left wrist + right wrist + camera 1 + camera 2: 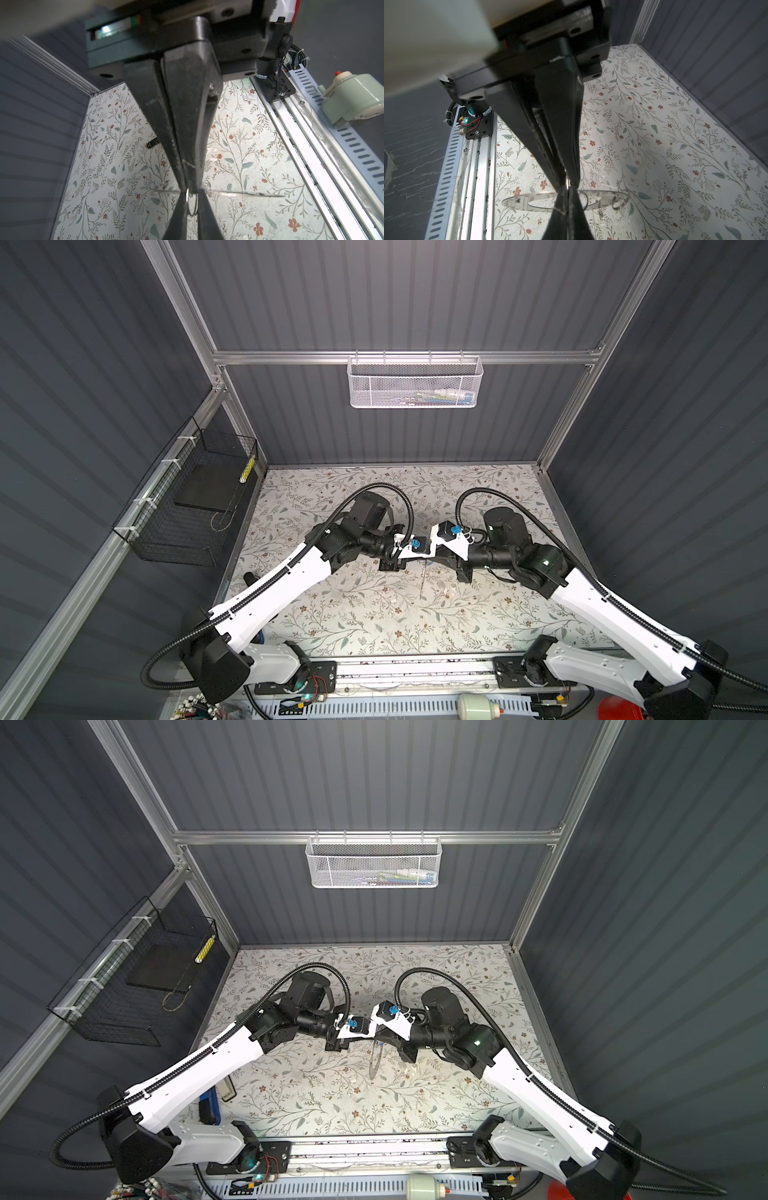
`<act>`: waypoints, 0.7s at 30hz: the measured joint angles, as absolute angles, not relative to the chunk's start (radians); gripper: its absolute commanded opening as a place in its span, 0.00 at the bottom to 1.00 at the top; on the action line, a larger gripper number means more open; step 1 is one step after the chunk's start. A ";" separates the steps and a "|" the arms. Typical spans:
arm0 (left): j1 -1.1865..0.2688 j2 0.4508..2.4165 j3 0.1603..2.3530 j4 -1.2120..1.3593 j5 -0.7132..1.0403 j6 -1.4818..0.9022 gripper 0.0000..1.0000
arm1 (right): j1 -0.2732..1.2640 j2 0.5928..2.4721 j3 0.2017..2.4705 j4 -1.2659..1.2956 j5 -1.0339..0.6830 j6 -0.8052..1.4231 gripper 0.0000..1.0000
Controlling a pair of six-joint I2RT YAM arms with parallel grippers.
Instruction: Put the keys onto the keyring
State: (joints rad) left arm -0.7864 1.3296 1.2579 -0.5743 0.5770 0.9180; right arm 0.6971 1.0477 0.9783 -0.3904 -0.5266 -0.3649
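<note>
Mesh basket (pixel 413 385) hangs on rear rail (pixel 291 357), above counter's (pixel 374 614) back edge. Wire basket (pixel 183 526) on L wall (pixel 83 406) (slab (pixel 203 489) lying inside). L arm (pixel 282 585) & R arm (pixel 615 605) reach in from front corners, ends meeting over mid-counter. Disc (pixel 517 202) at that meeting pt, small ring (pixel 619 200) at its rim. Canister (pixel 478 707) sits in front of counter, beyond front rail (pixel 415 670).

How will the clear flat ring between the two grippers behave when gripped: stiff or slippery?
The clear flat ring looks stiff: its edge shows as a straight thin line in the left wrist view. Its glossy faces may slip in a pinch. The small wire rings at its rim would probably swing and slide.
</note>
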 measured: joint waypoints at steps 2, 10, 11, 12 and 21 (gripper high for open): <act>-0.786 1.333 1.262 -0.582 0.579 0.927 0.05 | 0.696 1.047 0.978 -0.394 -0.529 -0.367 0.02; -0.786 1.347 1.263 -0.584 0.614 0.950 0.00 | 0.695 1.031 0.960 -0.404 -0.537 -0.368 0.13; -0.786 1.349 1.263 -0.585 0.618 0.948 0.00 | 0.695 1.029 0.958 -0.403 -0.535 -0.368 0.15; -0.786 1.351 1.263 -0.585 0.622 0.946 0.00 | 0.695 1.026 0.955 -0.398 -0.530 -0.371 0.18; -0.786 1.353 1.263 -0.572 0.653 0.849 0.00 | 0.695 0.910 0.874 -0.327 -0.417 -0.386 0.44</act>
State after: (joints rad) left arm -0.7864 1.3533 1.2633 -0.5724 0.6529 0.8494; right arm 0.6952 0.9100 0.8738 -0.3267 -0.4168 -0.3862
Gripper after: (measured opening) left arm 0.045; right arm 0.410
